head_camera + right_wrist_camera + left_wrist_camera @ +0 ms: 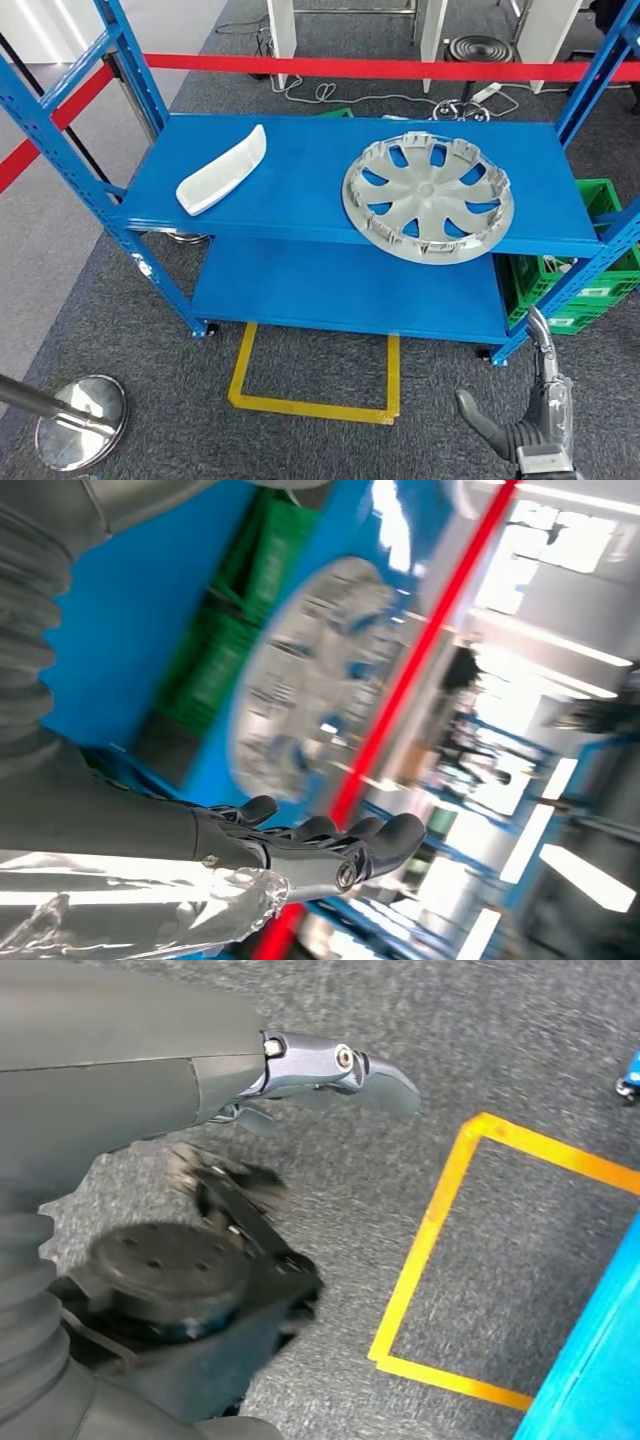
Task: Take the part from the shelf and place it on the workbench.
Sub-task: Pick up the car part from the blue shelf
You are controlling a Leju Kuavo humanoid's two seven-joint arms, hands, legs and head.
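A grey wheel cover point(428, 195) lies flat on the right half of the blue shelf's top board point(302, 185); it appears blurred as the wheel cover point(313, 690) in the right wrist view. A long white trim part point(223, 170) lies on the left half of that board. My right hand point(528, 410) is raised at the lower right, below and to the right of the wheel cover, fingers apart and holding nothing; its fingers point(340, 845) stretch out straight. My left hand point(332, 1065) hangs over the carpet with fingers extended and nothing in it.
A lower blue board point(347, 285) sits under the top one. Green crates point(581, 280) stand behind the right upright. Red barrier tape point(340, 67) runs behind the shelf. A yellow floor square point(317, 375) lies in front, and a metal stanchion base point(79, 420) at the lower left.
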